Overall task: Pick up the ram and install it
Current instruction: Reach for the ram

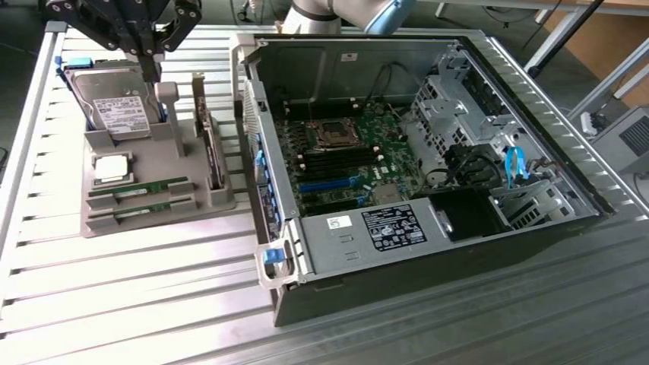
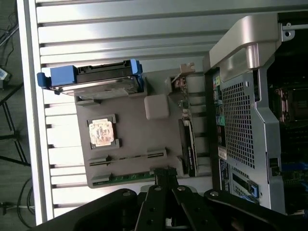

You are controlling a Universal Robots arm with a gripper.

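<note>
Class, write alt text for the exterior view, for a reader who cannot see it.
A robot arm's shut tool hangs above a grey parts tray holding a hard drive, a processor and green ram sticks. On the exterior view's right, an open computer case shows its motherboard.

A long, narrow green circuit-board stick [image 1: 139, 186] with small dark chips along its face is seen in the lower left part of the exterior view. It is stood on its long edge in a slot of the grey moulded tray [image 1: 152, 163], set level and running roughly across the frame. Nothing is gripping it. A second green strip [image 1: 142, 210] of the same kind is seated in the next slot, nearer the frame's bottom edge, and its green edge [image 2: 127, 177] is also seen in the wrist view, in the tray's outermost slot.
</note>
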